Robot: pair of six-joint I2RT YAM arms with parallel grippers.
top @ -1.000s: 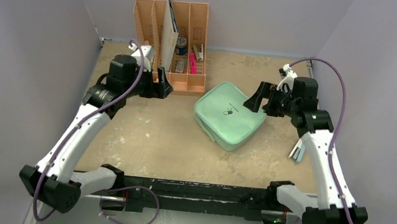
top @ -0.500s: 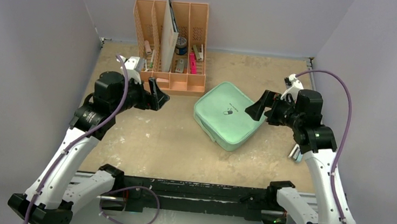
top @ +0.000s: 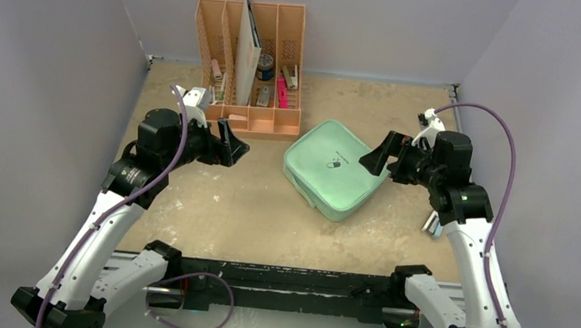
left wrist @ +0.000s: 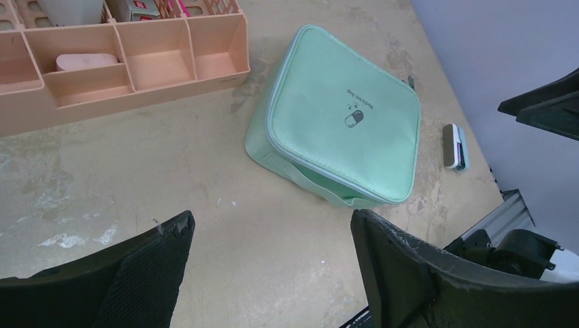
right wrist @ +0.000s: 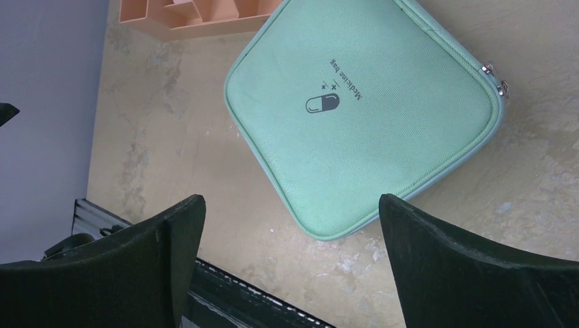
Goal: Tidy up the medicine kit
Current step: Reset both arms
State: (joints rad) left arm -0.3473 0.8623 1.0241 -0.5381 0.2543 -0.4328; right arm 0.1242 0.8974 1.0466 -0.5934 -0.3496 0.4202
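The medicine kit (top: 336, 170), zipped shut on the table (top: 212, 205), looks like soft, light fabric that would sag if pinched mid-lid, so its zip pulls (right wrist: 493, 77) or seamed edge seem the better hold. It lies just below and left of the right gripper (top: 375, 155), which is spread wide and empty; the left gripper (top: 232, 139), likewise spread and empty, hangs well apart on the kit's other side, near the peach organizer (top: 271, 123)

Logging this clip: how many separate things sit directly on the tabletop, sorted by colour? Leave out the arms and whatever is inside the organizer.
Mint green: 1, the medicine kit, lid closed
Peach-orange: 1, the desk organizer
Grey and blue: 1, a small flat item near the table's right edge
Total: 3
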